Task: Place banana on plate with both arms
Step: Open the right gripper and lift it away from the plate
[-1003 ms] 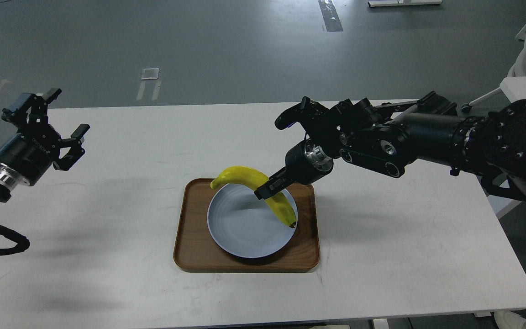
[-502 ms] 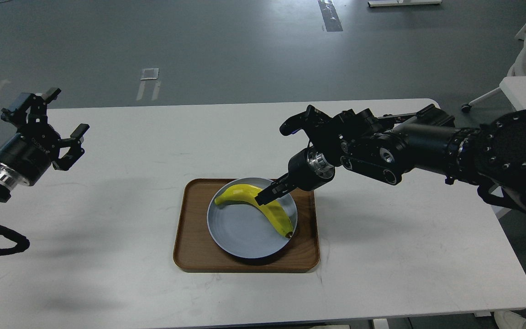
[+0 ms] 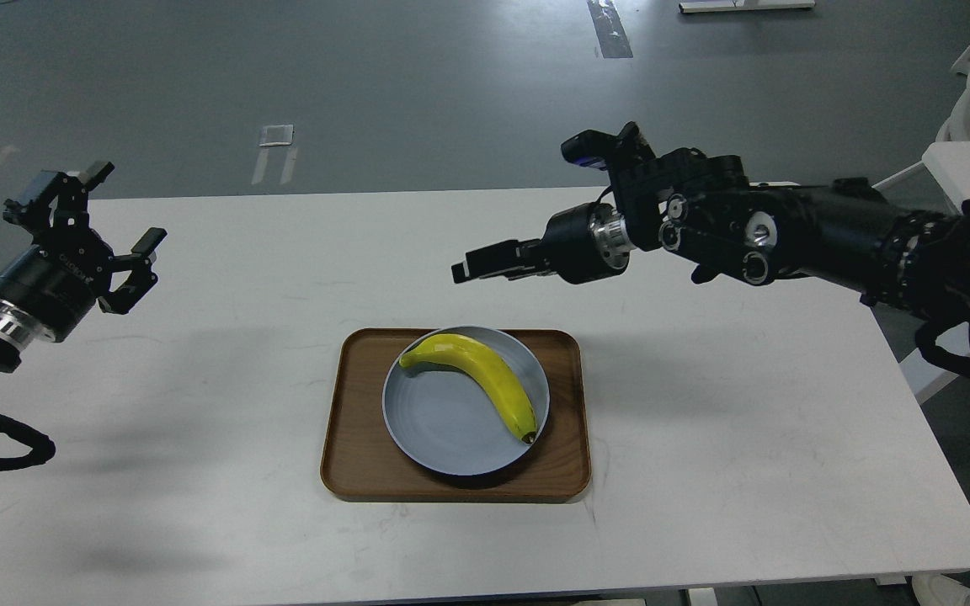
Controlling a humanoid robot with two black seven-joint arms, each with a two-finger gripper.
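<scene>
The banana (image 3: 478,375) lies on the plate (image 3: 443,429) in the wooden tray (image 3: 350,438), both end effectors held clear above the worktop (image 3: 704,471).

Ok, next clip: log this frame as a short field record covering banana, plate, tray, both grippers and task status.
banana: lying on the plate, free of both grippers
plate: pale blue-grey, sitting in the wooden tray
wooden tray: on the white table
right gripper: above the tray's far side, empty
left gripper: open, empty, far off at the table's left
task status: placement looks done

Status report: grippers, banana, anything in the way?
Left gripper open, empty. Right gripper empty, above the tray. Banana on plate. Nothing obstructing.
</scene>
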